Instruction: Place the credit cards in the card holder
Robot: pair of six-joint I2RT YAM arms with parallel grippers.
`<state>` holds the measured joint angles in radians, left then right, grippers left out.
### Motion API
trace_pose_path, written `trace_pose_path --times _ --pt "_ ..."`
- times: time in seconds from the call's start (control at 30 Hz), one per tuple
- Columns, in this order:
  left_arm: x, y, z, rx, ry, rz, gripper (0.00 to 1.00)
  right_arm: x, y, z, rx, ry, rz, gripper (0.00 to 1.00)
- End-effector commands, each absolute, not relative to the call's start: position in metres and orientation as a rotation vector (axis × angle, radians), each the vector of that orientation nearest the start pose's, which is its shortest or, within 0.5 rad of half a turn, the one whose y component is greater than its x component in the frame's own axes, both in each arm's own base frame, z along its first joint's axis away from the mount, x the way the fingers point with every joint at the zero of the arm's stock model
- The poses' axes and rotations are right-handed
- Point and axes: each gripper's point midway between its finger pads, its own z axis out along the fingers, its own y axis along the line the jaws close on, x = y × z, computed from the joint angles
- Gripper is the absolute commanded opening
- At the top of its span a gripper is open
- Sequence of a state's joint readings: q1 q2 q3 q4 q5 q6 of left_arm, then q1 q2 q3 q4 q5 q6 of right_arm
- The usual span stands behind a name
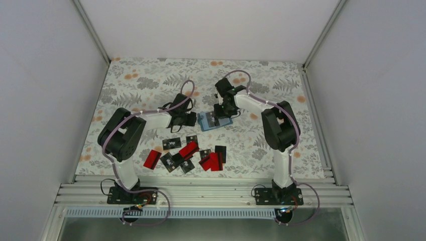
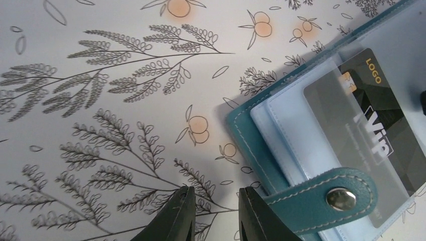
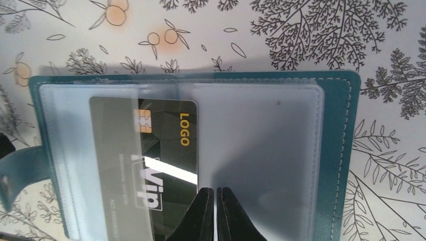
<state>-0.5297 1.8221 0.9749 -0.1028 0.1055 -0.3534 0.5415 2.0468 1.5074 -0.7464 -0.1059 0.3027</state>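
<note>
- My left fingers [image 2: 192, 208] — slightly parted, empty — stand just beside the card holder [image 2: 246, 135] strap.
- My right fingers [image 3: 212, 203], clenched together, sit at the half-sleeved black credit card [image 3: 166, 150] edge.

The teal holder [image 1: 215, 121] lies open and flat on the tabletop [image 1: 150, 85], with its clear sleeves facing up. One black card [image 3: 171, 145], printed "VIP" and "LOGO", sits partly inside a sleeve. The other cards [image 1: 187, 153], red and black, lie scattered nearby towards the near edge, some overlapping.
</note>
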Motion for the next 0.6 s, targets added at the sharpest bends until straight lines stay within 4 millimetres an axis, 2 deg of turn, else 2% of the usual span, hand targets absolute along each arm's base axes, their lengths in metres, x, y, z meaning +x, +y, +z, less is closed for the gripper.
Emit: trace_pose_path --times 0.0,0.4,0.57 --pt "0.374 -0.248 0.029 0.317 2.545 -0.543 0.22 0.38 0.248 0.03 -0.393 2.884 0.226 0.05" --pt "0.374 -0.254 0.014 0.342 2.574 -0.571 0.21 0.372 0.252 0.013 -0.45 2.917 0.185 0.04" --pt "0.372 -0.256 0.009 0.35 2.584 -0.582 0.21 0.37 0.259 0.014 -0.478 2.916 0.216 0.08"
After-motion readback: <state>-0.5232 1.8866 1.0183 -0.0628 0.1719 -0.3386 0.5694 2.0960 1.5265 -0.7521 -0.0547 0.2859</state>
